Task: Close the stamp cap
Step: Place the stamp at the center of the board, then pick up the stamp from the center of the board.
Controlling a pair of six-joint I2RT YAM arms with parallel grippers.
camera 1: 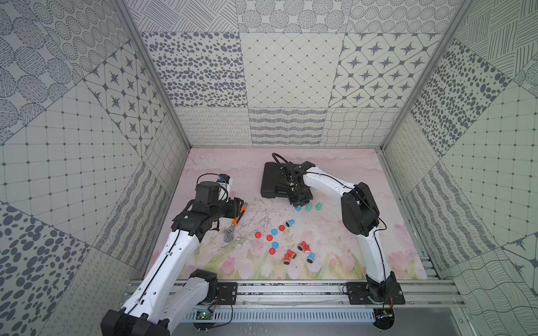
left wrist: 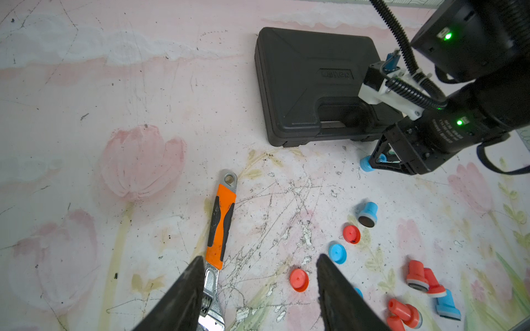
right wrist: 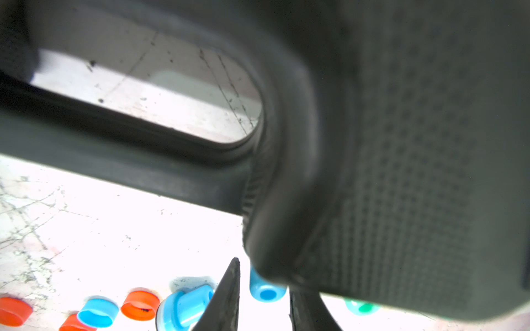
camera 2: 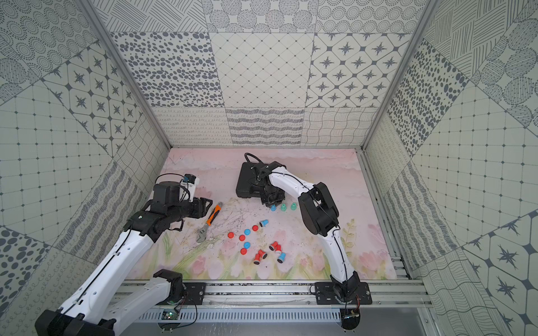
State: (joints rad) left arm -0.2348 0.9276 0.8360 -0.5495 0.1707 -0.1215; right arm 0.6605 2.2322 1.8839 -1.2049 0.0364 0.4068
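A blue stamp point(camera 1: 298, 208) point(right wrist: 266, 289) stands upright, wide end down, just in front of the black case. My right gripper point(camera 1: 299, 203) point(right wrist: 262, 275) reaches down over it, its fingers slightly apart on either side of the handle, with a sliver of light beside one finger. Loose red caps point(camera 1: 258, 235) and blue caps point(camera 1: 274, 232) lie mid-table, with uncapped stamps lying on their sides near them, blue point(camera 1: 290, 223) and red point(camera 1: 289, 256). My left gripper point(left wrist: 259, 258) hovers open and empty above the table, by the wrench's handle.
A black plastic case point(camera 1: 273, 180) lies at the back, partly under my right arm. Two green stamps point(camera 1: 308, 207) stand beside the blue one. An orange-handled wrench point(camera 1: 233, 229) point(left wrist: 220, 229) lies under my left gripper. Patterned walls enclose the table.
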